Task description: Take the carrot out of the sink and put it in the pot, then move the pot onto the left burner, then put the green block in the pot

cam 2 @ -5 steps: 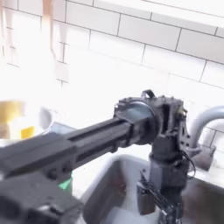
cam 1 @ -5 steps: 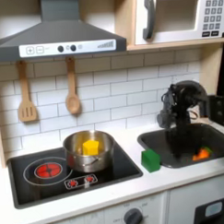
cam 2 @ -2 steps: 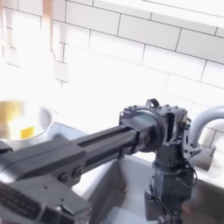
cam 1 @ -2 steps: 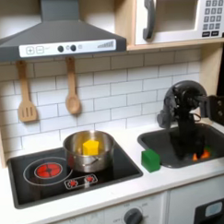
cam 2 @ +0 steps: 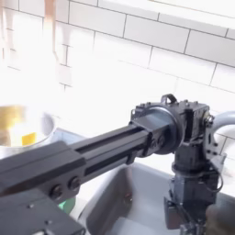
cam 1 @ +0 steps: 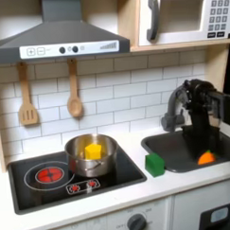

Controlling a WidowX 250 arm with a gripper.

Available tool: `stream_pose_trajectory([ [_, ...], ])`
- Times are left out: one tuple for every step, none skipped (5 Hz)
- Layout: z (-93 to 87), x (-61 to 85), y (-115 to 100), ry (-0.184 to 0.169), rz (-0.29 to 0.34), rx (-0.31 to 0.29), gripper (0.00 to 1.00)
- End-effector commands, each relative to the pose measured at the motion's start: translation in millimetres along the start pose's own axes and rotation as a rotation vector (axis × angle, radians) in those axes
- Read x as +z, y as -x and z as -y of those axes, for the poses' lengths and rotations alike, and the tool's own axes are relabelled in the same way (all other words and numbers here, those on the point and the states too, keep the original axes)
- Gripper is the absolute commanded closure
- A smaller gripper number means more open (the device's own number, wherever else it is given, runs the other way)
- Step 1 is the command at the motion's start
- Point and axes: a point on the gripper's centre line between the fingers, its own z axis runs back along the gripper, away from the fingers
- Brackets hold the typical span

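First exterior view: pot (cam 1: 91, 157) holds yellow block (cam 1: 92, 149); sink (cam 1: 181, 145) holds carrot (cam 1: 206, 157); gripper (cam 1: 197, 157) state unclear

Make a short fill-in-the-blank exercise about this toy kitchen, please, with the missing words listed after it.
1. The carrot lies inside the ____.
2. The pot holds a block of ____ colour.
3. The green block stands on the counter between the stovetop and the ____.
4. Two wooden utensils hang on the ____ wall.

Missing words: sink; yellow; sink; tiled
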Motion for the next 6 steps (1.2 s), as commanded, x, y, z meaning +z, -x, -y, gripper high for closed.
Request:
stream_pose_trajectory([
  [10.2,-15.9,-6.4,-0.014,0.004,0.061,0.0],
  [12.1,-29.1,-7.9,-0.055,-0.013,0.086,0.0],
  [10.6,-40.8,-10.4,-0.1,-0.028,0.092,0.0],
  [6.4,-43.6,-11.6,-0.156,-0.028,0.109,0.0],
  [2.7,-42.4,-13.1,-0.18,-0.019,0.112,0.0],
  [4.3,-36.4,-14.8,-0.184,0.004,0.099,0.0],
])
